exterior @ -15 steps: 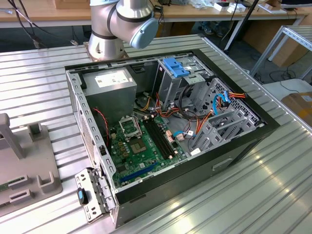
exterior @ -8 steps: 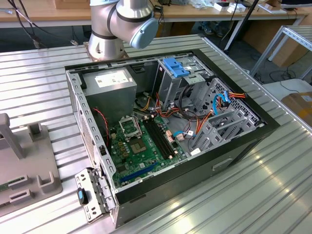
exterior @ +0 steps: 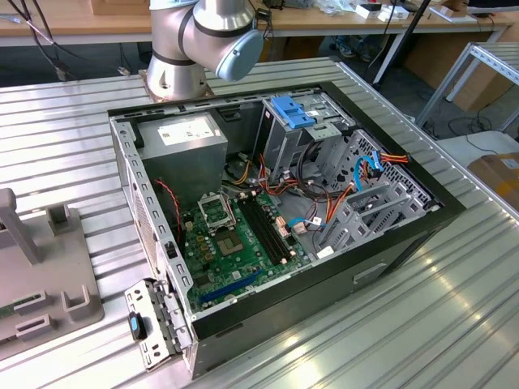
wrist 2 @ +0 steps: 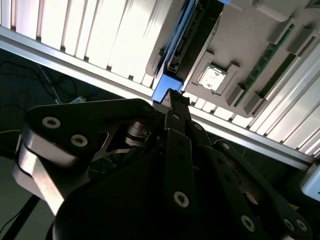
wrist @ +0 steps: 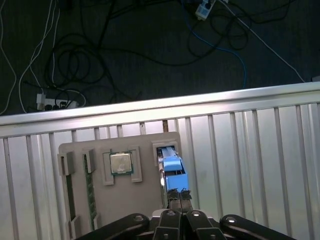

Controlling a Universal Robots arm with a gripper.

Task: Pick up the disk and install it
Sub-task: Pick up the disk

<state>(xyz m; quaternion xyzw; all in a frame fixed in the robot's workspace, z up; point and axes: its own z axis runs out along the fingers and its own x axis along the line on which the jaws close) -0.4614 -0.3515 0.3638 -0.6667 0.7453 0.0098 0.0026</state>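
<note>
The disk (wrist: 173, 169) stands on edge in a slot of a grey holder tray (wrist: 145, 200). It is a dark flat drive with a blue plastic frame. In the second wrist view the disk (wrist 2: 186, 42) runs away from my fingertips toward the tray (wrist 2: 250, 30). My gripper (wrist: 178, 196) hangs over the tray. Its black fingers are drawn together on nothing, just beside the disk's blue near end in both wrist views. The disk still rests in the slot.
A processor chip (wrist: 120, 163) and memory sticks (wrist: 90, 186) lie in other tray recesses. The tray sits near the slatted table's edge (wrist: 160, 107), above cables on the floor. In the exterior view an open computer case (exterior: 276, 211) holds a light-blue bracket (exterior: 296, 111) in its drive bay.
</note>
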